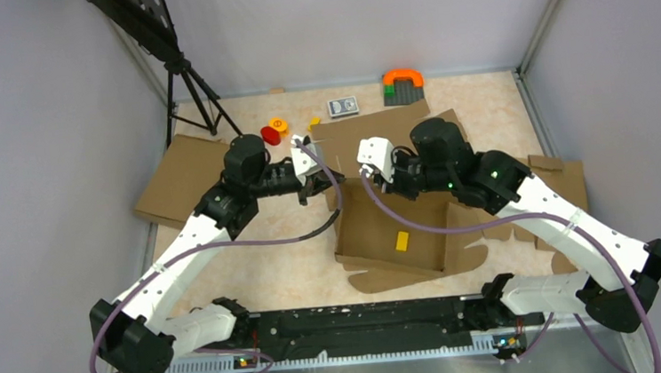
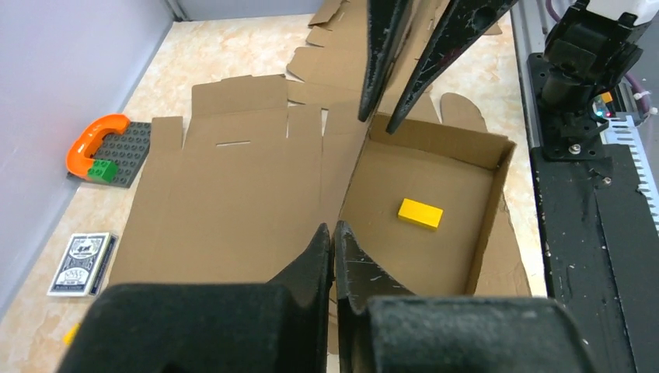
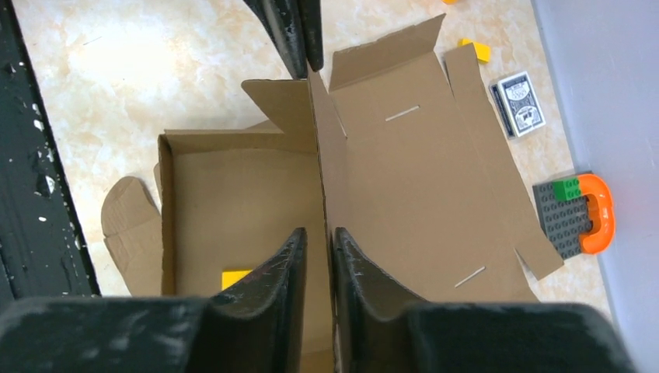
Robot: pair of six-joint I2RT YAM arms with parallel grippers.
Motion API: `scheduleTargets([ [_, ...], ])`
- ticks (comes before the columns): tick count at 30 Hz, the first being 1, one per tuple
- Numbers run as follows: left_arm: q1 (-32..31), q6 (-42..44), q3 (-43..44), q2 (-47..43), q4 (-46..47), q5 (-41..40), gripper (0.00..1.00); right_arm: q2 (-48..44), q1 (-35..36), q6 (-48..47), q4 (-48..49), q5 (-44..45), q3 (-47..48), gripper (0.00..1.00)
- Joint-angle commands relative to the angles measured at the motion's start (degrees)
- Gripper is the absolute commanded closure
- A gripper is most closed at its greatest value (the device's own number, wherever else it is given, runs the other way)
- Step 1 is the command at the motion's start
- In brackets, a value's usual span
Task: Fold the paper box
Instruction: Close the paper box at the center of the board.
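The paper box point(image 1: 375, 236) lies mid-table as a shallow tray with upright walls, its flat lid panel point(image 2: 233, 210) spread out behind it. My left gripper point(image 2: 334, 231) is shut on the top edge of the upright wall between tray and lid, at its left end point(image 1: 325, 185). My right gripper point(image 3: 319, 237) straddles the same wall further right point(image 1: 373, 181). Its jaws stand slightly apart, with a gap between the wall and one finger. A yellow block point(image 2: 420, 214) lies on the tray floor.
A card deck point(image 1: 344, 106) and a grey brick plate with an orange arch point(image 1: 403, 85) sit at the back. Red and yellow pieces point(image 1: 273, 131) lie back left, near a plain cardboard slab point(image 1: 179, 176) and a tripod point(image 1: 189, 82). Cardboard scraps point(image 1: 558, 177) lie to the right.
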Motion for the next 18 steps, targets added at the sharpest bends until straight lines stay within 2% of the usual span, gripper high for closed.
scheduleTargets([
  [1, 0.0, 1.5, 0.4, -0.2, 1.6, -0.4, 1.0, 0.1, 1.0, 0.9, 0.3, 2.6, 2.6, 0.73],
  [2, 0.0, 1.6, 0.2, -0.4, 1.6, -0.6, 1.0, 0.0, 1.0, 1.6, 0.3, 3.3, 2.6, 0.66],
  [4, 0.0, 1.5, -0.1, -0.9, 2.1, -1.2, 1.0, -0.3, 1.0, 3.4, 0.4, 5.3, 3.0, 0.35],
  [5, 0.0, 1.6, -0.4, -1.3, 2.4, -1.1, 1.0, -0.6, 1.0, 5.0, 0.4, 6.0, 3.3, 0.27],
  [7, 0.0, 1.6, -0.7, -1.6, 2.7, -0.8, 1.0, -2.3, 1.0, 7.3, 1.4, 8.1, 2.8, 0.19],
  [11, 0.0, 1.5, -0.9, -1.5, 3.0, -0.9, 1.0, -8.9, 0.5, 14.8, 6.8, 19.3, -2.2, 0.12],
  [13, 0.0, 1.5, -0.7, -1.2, 3.0, -0.7, 1.0, -13.1, -1.3, 19.6, 9.1, 26.1, -5.5, 0.11],
  [18, 0.0, 1.5, -0.8, -0.9, 3.3, -1.2, 1.0, -30.3, -10.3, 30.3, 19.5, 34.3, -18.0, 0.11],
])
